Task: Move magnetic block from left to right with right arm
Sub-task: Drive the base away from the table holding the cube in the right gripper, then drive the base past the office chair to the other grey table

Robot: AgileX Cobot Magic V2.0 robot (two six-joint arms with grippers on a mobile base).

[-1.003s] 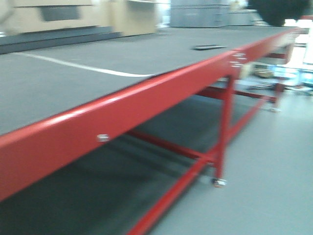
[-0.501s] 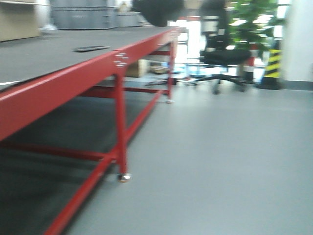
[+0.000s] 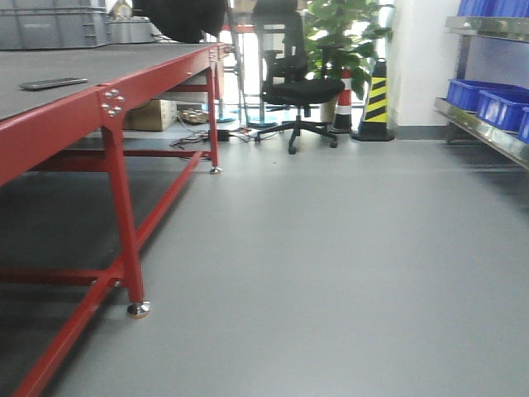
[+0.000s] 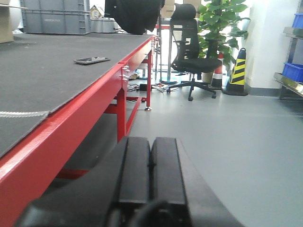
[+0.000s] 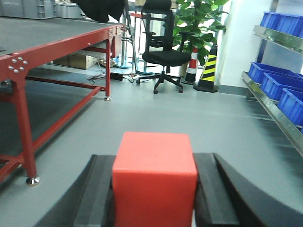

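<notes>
The magnetic block (image 5: 155, 177) sits clamped between the two black fingers (image 5: 100, 198) of the right gripper (image 5: 155, 161). The fingers press on its left and right faces, and its top and front faces are bare to the wrist camera. Being a cube, it has no long axis to line up, and it sits square in the grip, not tilted. No reach toward it is needed: the right arm has it, and the left arm plays no part.

The relation that matters is where the block hangs relative to the red table (image 5: 57, 43). From the right wrist view the table lies off to the left of the block, with its corner leg (image 5: 23, 127) standing ahead and to the left. Ahead of the block, right of the table, grey floor shows, with a chair, a plant, cones and a shelf of blue bins farther on. Possible landing spots to the right of the table are visible, the open floor and the blue bins, but which one is meant for the block cannot be told.

The left gripper (image 4: 149, 165) is pressed together on nothing, just right of the table's red edge, with a phone (image 4: 91, 60) lying on the tabletop farther along.
</notes>
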